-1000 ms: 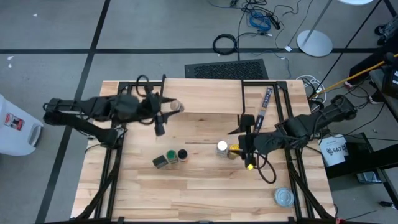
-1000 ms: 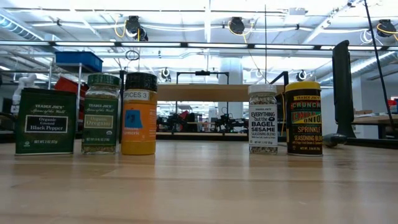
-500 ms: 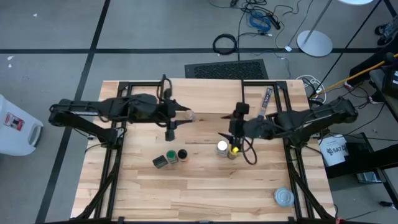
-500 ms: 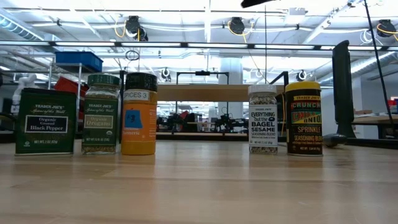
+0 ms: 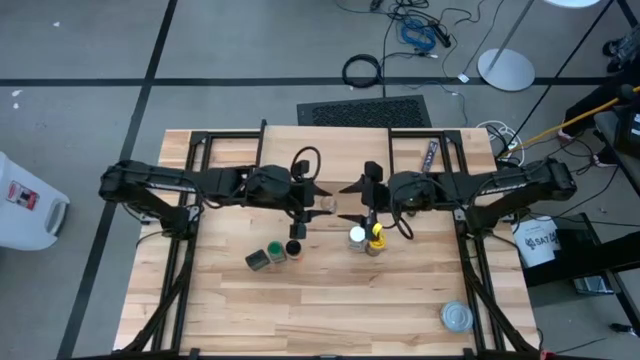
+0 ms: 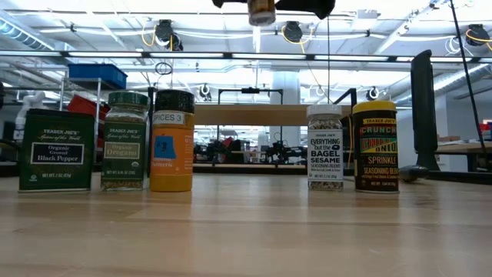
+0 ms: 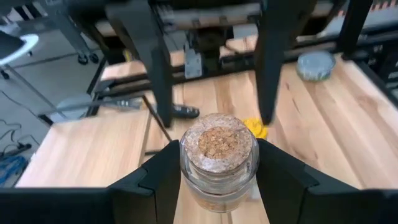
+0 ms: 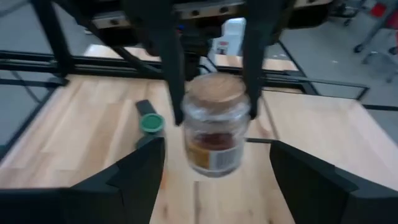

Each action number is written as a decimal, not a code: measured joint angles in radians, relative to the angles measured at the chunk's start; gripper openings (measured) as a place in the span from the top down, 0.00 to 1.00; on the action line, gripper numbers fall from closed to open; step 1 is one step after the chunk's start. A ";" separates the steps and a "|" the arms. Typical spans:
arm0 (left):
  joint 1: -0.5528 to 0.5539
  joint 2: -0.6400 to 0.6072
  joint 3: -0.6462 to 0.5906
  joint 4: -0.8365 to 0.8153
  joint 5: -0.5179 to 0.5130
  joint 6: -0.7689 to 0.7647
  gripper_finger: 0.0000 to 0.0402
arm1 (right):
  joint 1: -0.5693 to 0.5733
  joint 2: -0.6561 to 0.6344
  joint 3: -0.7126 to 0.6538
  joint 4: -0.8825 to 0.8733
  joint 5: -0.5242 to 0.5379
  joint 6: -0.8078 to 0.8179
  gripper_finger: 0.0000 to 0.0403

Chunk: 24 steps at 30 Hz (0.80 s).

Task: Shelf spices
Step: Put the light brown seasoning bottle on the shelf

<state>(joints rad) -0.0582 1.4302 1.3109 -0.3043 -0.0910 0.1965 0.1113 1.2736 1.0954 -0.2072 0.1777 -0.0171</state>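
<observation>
A small clear jar with a cork top (image 7: 217, 155) hangs high over the table's middle, with my left gripper (image 5: 320, 199) shut on it. My right gripper (image 5: 354, 200) faces it from the right, open; its fingers (image 8: 144, 173) stand wide, their tips just short of the jar (image 8: 213, 127). On the table stand a dark green tin (image 6: 55, 150), a green-lidded jar (image 6: 127, 141), an orange jar (image 6: 172, 141), a white-lidded jar (image 6: 325, 146) and a yellow-lidded one (image 6: 375, 146). The shelf (image 6: 250, 114) stands behind them. My left gripper pinches the cork-topped jar between its two fingers, on opposite sides of the glass just below the cork (image 7: 186, 171). The fingers (image 8: 173, 74) come from the table's left, slanting a little downward. The jar is roughly upright, cork up, lifted well clear of the table.
A flat round silver tin (image 5: 457, 317) lies near the front right corner. A long dark packet (image 5: 428, 160) lies at the back right. Black frame legs (image 5: 190, 250) run along both sides of the table. Bare wood lies in front of the standing jars.
My left gripper has carried the cork-topped jar toward the table's right and somewhat down, into the top of the low view. My right gripper has swung toward the table's left and far side, turning until it faces the jar. The standing jars have not moved.
</observation>
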 joint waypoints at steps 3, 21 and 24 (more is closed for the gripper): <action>-0.001 -0.002 0.000 0.025 0.000 -0.007 0.56 | 0.001 0.000 0.000 0.001 -0.029 0.004 0.31; -0.001 -0.001 0.000 0.060 0.011 -0.008 0.55 | 0.001 0.080 0.000 0.076 -0.025 -0.047 0.31; -0.001 -0.001 0.000 0.060 0.012 -0.007 0.55 | 0.001 0.080 0.000 0.078 -0.024 -0.059 0.31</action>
<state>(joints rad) -0.0593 1.4288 1.3109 -0.2447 -0.0792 0.1890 0.1127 1.3540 1.0954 -0.1295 0.1539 -0.0760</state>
